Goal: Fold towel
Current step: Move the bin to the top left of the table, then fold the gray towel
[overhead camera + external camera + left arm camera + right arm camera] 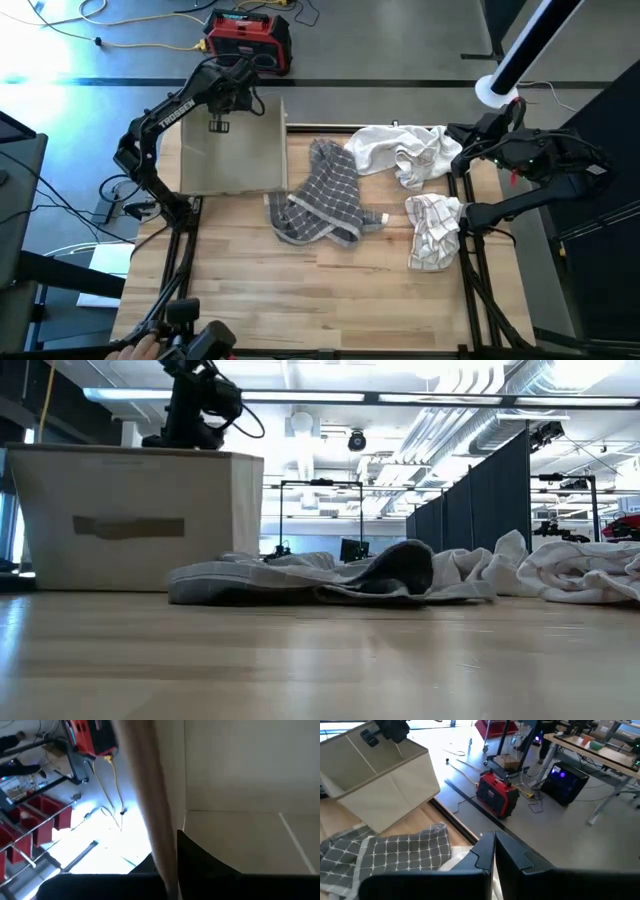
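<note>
A grey checked towel [325,195] lies crumpled at the table's middle, also visible in the low view [300,575] and the right wrist view [395,855]. A white towel [400,150] lies bunched at the far right. A white checked towel [432,232] lies near the right edge. A beige fabric bin [235,150] stands at the far left. My left gripper [218,118] is at the bin's far wall. My right gripper [494,857] is shut beside the white towel's right end; whether it touches the cloth, I cannot tell. My left gripper has the bin's far wall [150,810] between its two fingers at the rim, with one finger [205,860] inside the bin and the other outside. The fingers come from above, pointing down. The bin stands upright on the table.
A red box [250,40] and cables lie on the floor beyond the table's far edge. Bare wood [320,290] stretches along the near half of the table.
</note>
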Controlling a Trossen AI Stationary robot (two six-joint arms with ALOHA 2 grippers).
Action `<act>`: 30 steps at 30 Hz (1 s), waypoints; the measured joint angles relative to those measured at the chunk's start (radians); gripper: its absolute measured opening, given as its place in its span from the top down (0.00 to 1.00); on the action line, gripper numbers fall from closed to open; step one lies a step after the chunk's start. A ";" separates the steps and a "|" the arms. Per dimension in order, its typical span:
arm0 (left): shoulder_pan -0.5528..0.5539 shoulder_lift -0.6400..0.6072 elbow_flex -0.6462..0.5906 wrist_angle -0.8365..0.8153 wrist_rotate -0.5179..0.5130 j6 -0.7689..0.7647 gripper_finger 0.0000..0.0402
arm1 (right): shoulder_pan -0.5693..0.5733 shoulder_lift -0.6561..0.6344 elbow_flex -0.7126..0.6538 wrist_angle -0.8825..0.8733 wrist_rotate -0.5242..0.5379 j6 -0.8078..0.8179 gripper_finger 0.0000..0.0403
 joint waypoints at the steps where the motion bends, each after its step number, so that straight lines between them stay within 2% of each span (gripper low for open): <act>1: -0.001 0.002 0.000 0.007 0.007 -0.005 1.00 | 0.000 0.000 0.000 0.000 0.006 -0.007 1.00; 5: 0.000 0.012 0.000 0.013 0.011 -0.019 0.99 | 0.000 0.000 0.000 0.000 0.012 -0.014 1.00; 10: -0.001 0.011 0.000 0.068 -0.001 -0.033 0.93 | 0.000 0.000 0.000 0.000 0.012 -0.014 1.00; 17: -0.020 0.011 0.000 0.205 -0.009 -0.039 0.76 | 0.000 0.000 0.000 0.000 -0.010 -0.006 1.00; 24: -0.021 0.011 0.000 0.330 -0.274 -0.041 0.56 | 0.000 0.000 0.000 0.000 -0.053 0.005 1.00; 28: -0.033 0.010 0.000 0.348 -0.505 -0.026 0.52 | 0.000 0.000 0.000 0.000 -0.057 0.016 1.00; 30: -0.054 -0.002 0.000 0.347 -0.589 -0.004 0.52 | 0.000 0.000 0.000 0.000 -0.057 0.020 1.00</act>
